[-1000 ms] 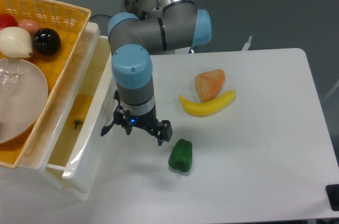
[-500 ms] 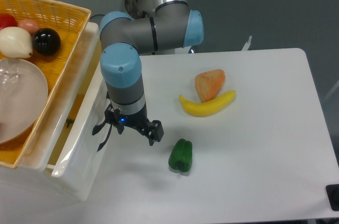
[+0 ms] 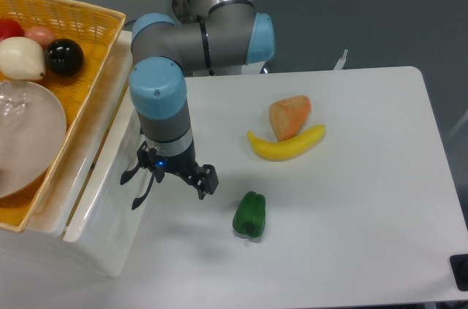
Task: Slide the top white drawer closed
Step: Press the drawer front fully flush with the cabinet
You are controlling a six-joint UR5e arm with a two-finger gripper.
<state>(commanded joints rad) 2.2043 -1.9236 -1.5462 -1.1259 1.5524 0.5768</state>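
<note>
Gripper (image 3: 170, 181) spread wide, holding nothing, one finger (image 3: 139, 181) right against the front of the top white drawer (image 3: 110, 199), the other over the table (image 3: 351, 199). The drawer juts slightly from under the yellow basket (image 3: 80, 24) at left.

The arm (image 3: 197, 39) consisted of silver-grey cylindrical links with light-blue joint caps. A shiny metallic tube section rose at the top. The gripper (image 3: 170, 181) was black, with a small blue indicator light on its body.
</note>
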